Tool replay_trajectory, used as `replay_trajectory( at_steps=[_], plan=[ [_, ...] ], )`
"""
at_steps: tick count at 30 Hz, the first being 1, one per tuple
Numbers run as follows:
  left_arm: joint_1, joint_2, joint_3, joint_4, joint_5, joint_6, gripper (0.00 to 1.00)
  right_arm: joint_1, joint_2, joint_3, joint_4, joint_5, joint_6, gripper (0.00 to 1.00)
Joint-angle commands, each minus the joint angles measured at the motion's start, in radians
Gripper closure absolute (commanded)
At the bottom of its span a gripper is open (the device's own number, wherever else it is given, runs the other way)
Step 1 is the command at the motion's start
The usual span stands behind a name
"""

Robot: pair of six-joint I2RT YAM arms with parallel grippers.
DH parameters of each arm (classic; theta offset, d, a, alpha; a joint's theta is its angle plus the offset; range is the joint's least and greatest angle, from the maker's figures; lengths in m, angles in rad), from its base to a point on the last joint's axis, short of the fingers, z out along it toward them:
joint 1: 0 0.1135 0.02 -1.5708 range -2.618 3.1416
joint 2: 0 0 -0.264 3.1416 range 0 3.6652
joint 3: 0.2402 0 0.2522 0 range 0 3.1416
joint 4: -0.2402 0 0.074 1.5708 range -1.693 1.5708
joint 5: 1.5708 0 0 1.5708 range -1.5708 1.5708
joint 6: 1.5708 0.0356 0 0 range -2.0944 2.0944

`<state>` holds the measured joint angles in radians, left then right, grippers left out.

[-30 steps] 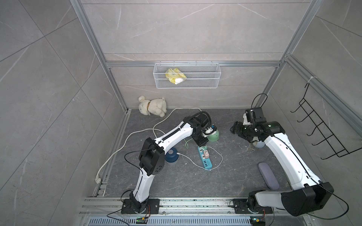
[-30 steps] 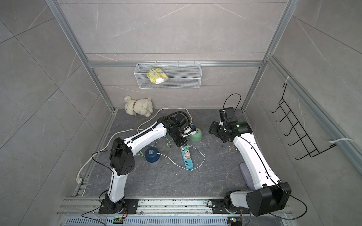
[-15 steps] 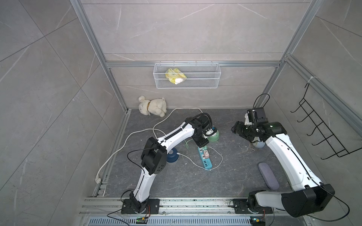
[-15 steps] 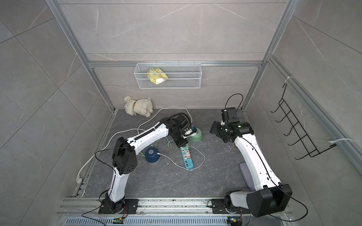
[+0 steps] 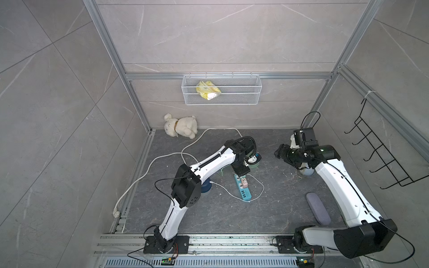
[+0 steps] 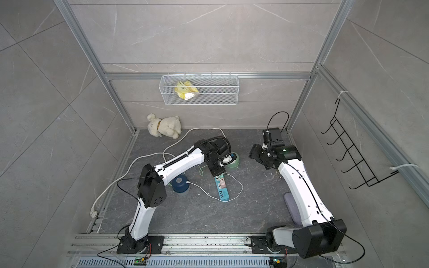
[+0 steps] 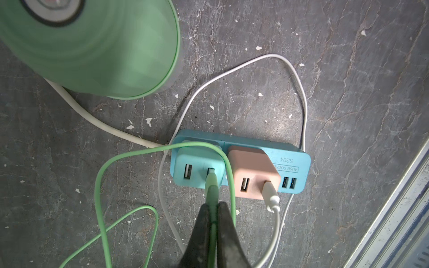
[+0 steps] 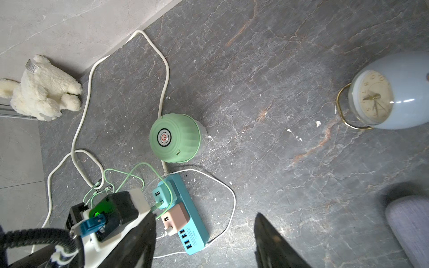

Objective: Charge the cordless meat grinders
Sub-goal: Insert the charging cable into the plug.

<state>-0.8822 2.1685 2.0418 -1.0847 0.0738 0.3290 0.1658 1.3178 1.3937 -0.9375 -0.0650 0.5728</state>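
Newly closed, left gripper pinches green plug; right gripper gapes; mint grinder upright.

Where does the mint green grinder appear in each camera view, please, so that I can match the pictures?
In a top view: green grinder mid-floor, just beyond the blue power strip.
In a top view: grinder, same spot, beyond the strip.
Left wrist: grinder large, blurred, cut by the frame, beyond the strip.
Right wrist: grinder near the middle, whole, beside the strip.
Shared landmark: the blue power strip.
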Motion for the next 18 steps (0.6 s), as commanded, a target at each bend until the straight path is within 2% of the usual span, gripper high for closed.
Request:
replay_trajectory(
  at_steps=[1, 5, 18],
  plan=[
    [-0.023, 0.028, 0.029, -0.114, -0.06, 0.023, 1.0, -0.005, -0.019, -0.007, 0.0, -0.004, 0.011, 0.32],
    [-0.041, 0.047, 0.054, -0.143, -0.112, 0.029, 1.0, -0.004, -0.015, -0.004, 0.0, -0.009, 0.011, 0.32],
    [-0.041, 0.19, 0.217, -0.232, -0.06, 0.005, 1.0, -0.004, -0.014, 0.013, -0.033, -0.036, 0.002, 0.32]
  ],
)
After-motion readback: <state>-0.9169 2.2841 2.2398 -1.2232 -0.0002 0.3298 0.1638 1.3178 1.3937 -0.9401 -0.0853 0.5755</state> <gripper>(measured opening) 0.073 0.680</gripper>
